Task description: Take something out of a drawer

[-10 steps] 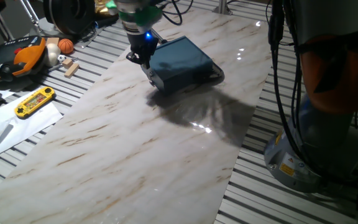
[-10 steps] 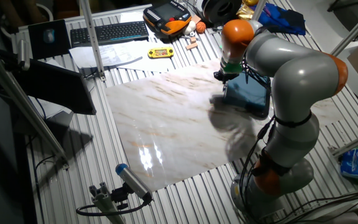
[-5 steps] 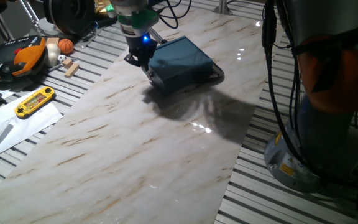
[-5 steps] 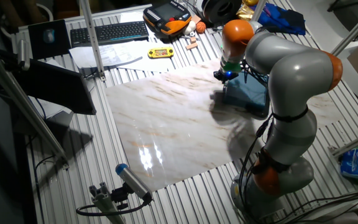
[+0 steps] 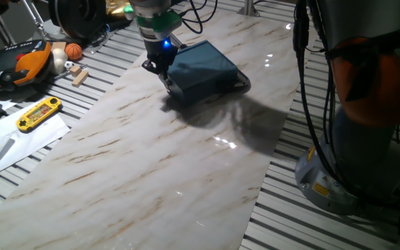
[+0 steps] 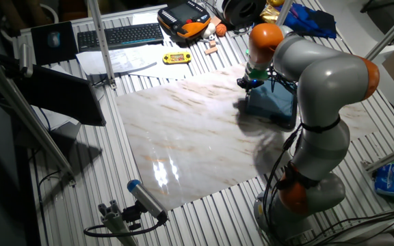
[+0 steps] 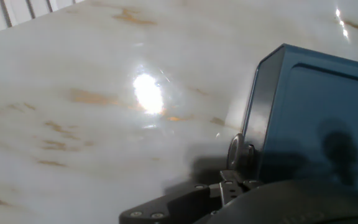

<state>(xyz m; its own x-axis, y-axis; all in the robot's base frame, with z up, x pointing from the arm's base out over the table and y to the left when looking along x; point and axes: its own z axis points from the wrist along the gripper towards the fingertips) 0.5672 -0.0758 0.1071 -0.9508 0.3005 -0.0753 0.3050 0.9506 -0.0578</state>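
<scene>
A big grey robot arm (image 6: 320,89) reaches over a shiny marble table (image 5: 151,160); its gripper (image 5: 160,66) sits in the upper middle of one fixed view, with a small blue light glowing just above it; the gripper is right at the front end of the dark blue box (image 5: 203,69), low down near the table top; in the other fixed view the gripper (image 6: 246,83) is at the upper right, touching or almost touching the near end of the same box (image 6: 272,104).

In the hand view the box (image 7: 319,112) fills the right side; the drawer (image 7: 253,118) looks pushed in, flat with the box; its small round metal knob (image 7: 236,152) sticks out from the front, low in the frame, right by the black gripper parts (image 7: 185,202) at the bottom; I cannot tell if the jaws are open or closed, or if they hold the knob.

A little blue-and-white packet can be seen at the right edge of the other fixed view, off the marble.

At the left of one fixed view, off the marble, lies a yellow handheld game (image 5: 39,113) on white paper (image 5: 19,142); above it sits a small orange ball (image 5: 73,51) and a wooden block (image 5: 80,76).
</scene>
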